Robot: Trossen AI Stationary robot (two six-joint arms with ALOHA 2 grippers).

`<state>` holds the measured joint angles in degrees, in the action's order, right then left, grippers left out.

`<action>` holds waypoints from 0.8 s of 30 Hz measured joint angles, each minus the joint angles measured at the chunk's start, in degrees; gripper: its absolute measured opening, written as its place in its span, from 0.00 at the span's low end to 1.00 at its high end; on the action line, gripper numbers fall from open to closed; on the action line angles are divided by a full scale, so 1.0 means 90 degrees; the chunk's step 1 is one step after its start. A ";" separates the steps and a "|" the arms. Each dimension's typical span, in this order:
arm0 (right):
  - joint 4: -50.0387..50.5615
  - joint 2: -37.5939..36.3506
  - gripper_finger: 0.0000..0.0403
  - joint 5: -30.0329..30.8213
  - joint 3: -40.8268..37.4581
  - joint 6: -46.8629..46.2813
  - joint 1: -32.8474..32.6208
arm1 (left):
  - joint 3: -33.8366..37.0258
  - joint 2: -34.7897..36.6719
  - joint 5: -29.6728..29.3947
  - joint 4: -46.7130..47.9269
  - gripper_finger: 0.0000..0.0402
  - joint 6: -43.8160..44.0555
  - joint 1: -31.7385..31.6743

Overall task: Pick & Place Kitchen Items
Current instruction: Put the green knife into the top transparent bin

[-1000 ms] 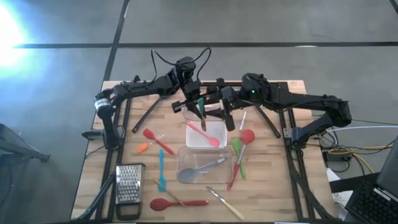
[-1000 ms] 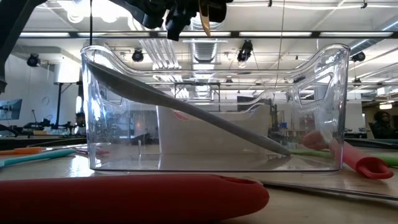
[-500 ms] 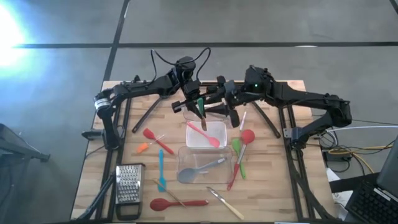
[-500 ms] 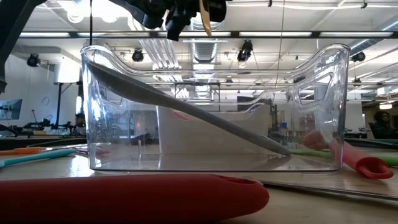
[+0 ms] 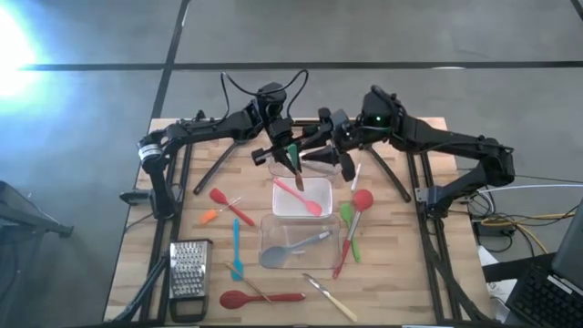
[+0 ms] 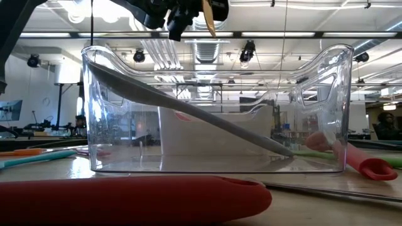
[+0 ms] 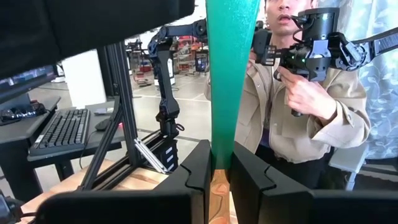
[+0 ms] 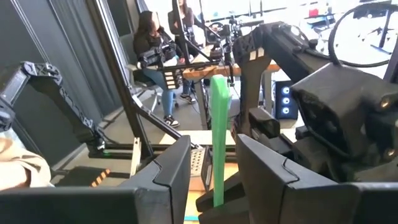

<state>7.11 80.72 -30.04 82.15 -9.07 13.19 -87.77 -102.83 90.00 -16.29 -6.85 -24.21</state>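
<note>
My left gripper [image 5: 290,157] is shut on a small tool with a green handle [image 7: 229,74] and a wooden end [image 6: 206,17], held high over the far clear tub [image 5: 281,169]. My right gripper [image 5: 321,152] is open right beside it. In the right wrist view its fingers [image 8: 177,168] stand on either side of the green handle [image 8: 219,137] with a gap on both sides. A pink spatula [image 5: 299,195] lies in the middle tub. A grey spoon [image 5: 296,246] leans in the near tub [image 6: 213,107]. My left gripper pinches the tool between its two fingers [image 7: 198,171] where the green handle meets the wooden part [image 7: 217,180]. The fingers lie across the tool. It is lifted clear of the table and stands roughly upright, green end up and wooden end [image 5: 297,179] hanging below.
Loose on the table lie a red spatula [image 5: 230,206], an orange tool [image 5: 209,217], a teal spatula [image 5: 236,246], a red spoon [image 5: 260,297], a wood-handled tool [image 5: 331,297], and green [image 5: 348,219] and red [image 5: 361,202] spoons. The steel grater [image 5: 189,273] stands near left.
My right gripper has moved up and slightly toward the far edge, closing in on the green-handled tool held by my left gripper. The left gripper and the tool have kept still.
</note>
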 joint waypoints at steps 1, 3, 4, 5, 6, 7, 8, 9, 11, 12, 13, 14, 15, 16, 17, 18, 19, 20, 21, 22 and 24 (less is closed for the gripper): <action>0.0001 -0.0001 0.29 -0.0001 0.0021 -0.0015 0.0000 | 0.0000 0.0000 0.0000 0.0000 0.09 -0.0001 0.0000; 0.0140 0.0001 0.29 -0.0116 0.0144 -0.0102 0.0000 | 0.0000 0.0000 -0.0001 0.0000 0.09 0.0006 0.0000; 0.0305 0.0003 0.29 -0.0240 0.0247 -0.0148 0.0000 | 0.0000 0.0000 0.0000 0.0000 0.09 0.0025 0.0000; 0.0500 0.0004 0.28 -0.0373 0.0363 -0.0171 0.0005 | 0.0000 0.0000 -0.0002 0.0002 0.09 0.0043 -0.0003; 0.0690 0.0004 0.28 -0.0473 0.0483 -0.0190 0.0005 | 0.0000 0.0000 -0.0002 0.0002 0.09 0.0051 -0.0019; 0.0868 0.0001 0.28 -0.0523 0.0589 -0.0188 -0.0007 | 0.0000 0.0000 -0.0002 0.0002 0.09 0.0051 -0.0032; 0.1011 -0.0003 0.28 -0.0538 0.0661 -0.0190 -0.0023 | 0.0000 0.0000 -0.0002 0.0000 0.09 0.0047 -0.0046; 0.1057 -0.0006 0.28 -0.0546 0.0692 -0.0227 -0.0053 | 0.0000 0.0000 -0.0002 -0.0009 0.09 0.0044 -0.0067; 0.1044 0.0000 0.29 -0.0546 0.0711 -0.0349 -0.0128 | 0.0000 0.0000 -0.0021 -0.0015 0.09 0.0038 -0.0123; 0.1001 0.0003 0.29 -0.0527 0.0711 -0.0356 -0.0164 | 0.0000 0.0000 -0.0084 -0.0015 0.09 0.0011 -0.0145; 0.0914 0.0004 0.30 -0.0491 0.0700 -0.0361 -0.0197 | 0.0000 0.0000 -0.0151 -0.0017 0.09 -0.0030 -0.0167; 0.0809 0.0003 0.30 -0.0416 0.0675 -0.0403 -0.0218 | 0.0000 -0.0008 -0.0193 -0.0017 0.09 -0.0075 -0.0180; 0.0762 0.0004 0.30 -0.0258 0.0657 -0.0458 -0.0231 | 0.0000 -0.0015 -0.0204 -0.0017 0.09 -0.0111 -0.0189; 0.0754 0.0046 0.31 -0.0074 0.0655 -0.0490 -0.0250 | 0.0000 -0.0017 -0.0204 -0.0015 0.09 -0.0117 -0.0192; 0.0733 0.0087 0.31 0.0110 0.0655 -0.0549 -0.0274 | 0.0000 -0.0019 -0.0206 -0.0015 0.09 -0.0119 -0.0191; 0.0734 0.0140 0.32 0.0268 0.0648 -0.0632 -0.0272 | 0.0000 -0.0019 -0.0206 -0.0015 0.09 -0.0129 -0.0192; 0.0683 0.0232 0.33 0.0358 0.0638 -0.0710 -0.0280 | 0.0000 -0.0019 -0.0205 -0.0017 0.09 -0.0168 -0.0198; 0.0549 0.0329 0.34 0.0366 0.0636 -0.0815 -0.0309 | 0.0000 -0.0019 -0.0199 -0.0019 0.09 -0.0211 -0.0208; 0.0426 0.0416 0.34 0.0369 0.0636 -0.0902 -0.0328 | 0.0000 -0.0019 -0.0178 -0.0019 0.09 -0.0244 -0.0219; 0.0385 0.0482 0.35 0.0388 0.0646 -0.0954 -0.0341 | 0.0000 -0.0019 -0.0193 -0.0005 0.09 -0.0249 -0.0225; 0.0483 0.0540 0.37 0.0556 0.0741 -0.0944 -0.0363 | 0.0014 -0.0019 -0.0203 0.0109 0.09 -0.0280 -0.0290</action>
<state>11.45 85.58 -25.04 88.82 -17.57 9.93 -87.64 -103.00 88.17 -15.31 -9.37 -26.82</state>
